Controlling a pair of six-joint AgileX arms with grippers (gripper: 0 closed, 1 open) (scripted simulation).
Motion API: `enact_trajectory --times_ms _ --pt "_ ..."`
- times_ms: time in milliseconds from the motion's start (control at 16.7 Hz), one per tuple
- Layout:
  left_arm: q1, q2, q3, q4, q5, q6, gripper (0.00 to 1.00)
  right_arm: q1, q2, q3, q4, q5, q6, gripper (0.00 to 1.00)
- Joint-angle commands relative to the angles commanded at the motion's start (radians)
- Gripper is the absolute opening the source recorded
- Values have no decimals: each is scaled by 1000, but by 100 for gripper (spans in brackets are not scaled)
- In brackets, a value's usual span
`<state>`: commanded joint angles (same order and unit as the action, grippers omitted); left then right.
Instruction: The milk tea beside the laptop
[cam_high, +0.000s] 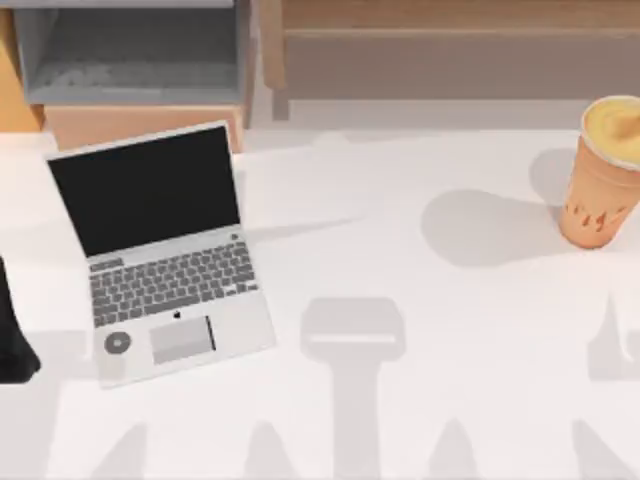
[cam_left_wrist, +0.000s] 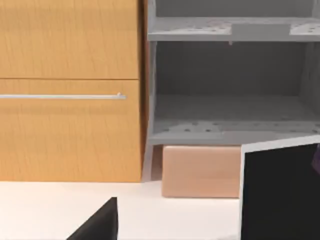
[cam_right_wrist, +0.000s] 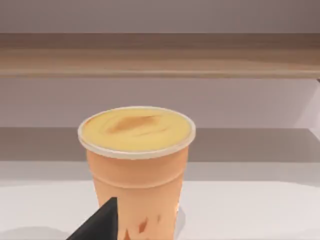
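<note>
Milk tea (cam_high: 604, 170) stands upright at the counter's (cam_high: 400, 280) far right edge, well apart from the open laptop (cam_high: 160, 250) at the left. In the right wrist view the cup (cam_right_wrist: 136, 165) sits close ahead, a dark part of the right tool (cam_right_wrist: 97, 222) low before it. Neither tool's opening can be told; the left one's dark edge (cam_left_wrist: 97, 222) apparently faces a cabinet (cam_left_wrist: 70, 90).
</note>
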<state>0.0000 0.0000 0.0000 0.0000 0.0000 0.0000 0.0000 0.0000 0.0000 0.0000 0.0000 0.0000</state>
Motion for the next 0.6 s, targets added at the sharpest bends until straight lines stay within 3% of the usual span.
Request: enact_trajectory --times_ms 300,600 --pt "0 0 0 0 0 0 100 18 62 15 51 20 6 100" --pt "0 0 0 0 0 0 100 73 368 57 297 81 18 100"
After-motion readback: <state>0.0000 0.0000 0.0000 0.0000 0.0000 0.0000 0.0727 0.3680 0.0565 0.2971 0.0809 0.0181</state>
